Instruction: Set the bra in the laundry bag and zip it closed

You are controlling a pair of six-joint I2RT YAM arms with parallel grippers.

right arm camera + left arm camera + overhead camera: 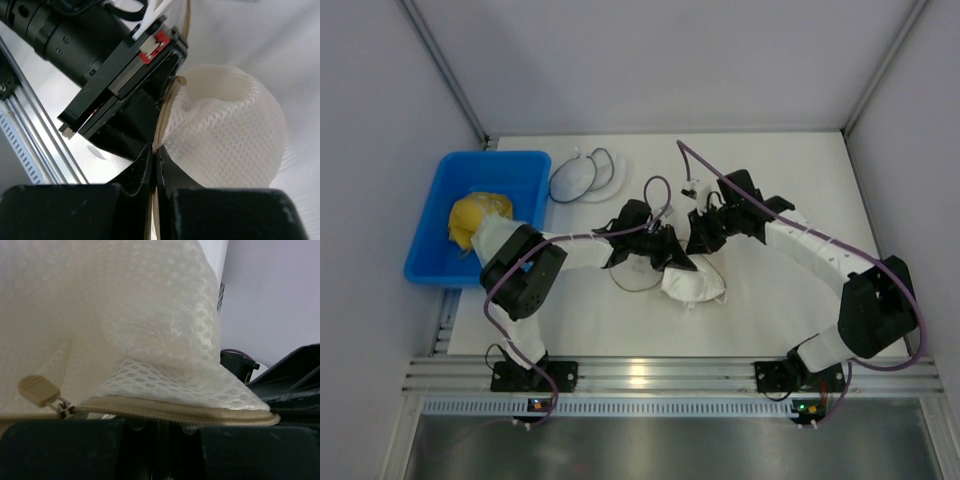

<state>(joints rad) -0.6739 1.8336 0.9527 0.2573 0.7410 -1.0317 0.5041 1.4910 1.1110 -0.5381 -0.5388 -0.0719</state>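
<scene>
Laundry bag (225, 145): middle of table (770, 180), bulging; bra unseen, I judge it inside. Left claw (160, 427), right claw (154, 167): both pinched narrow on tan rim (200, 412). Hazards I log: rim slipping free; mesh snagging zip pull (37, 390)

No text, label, brand, number or sign can be read in any of the three views.
</scene>
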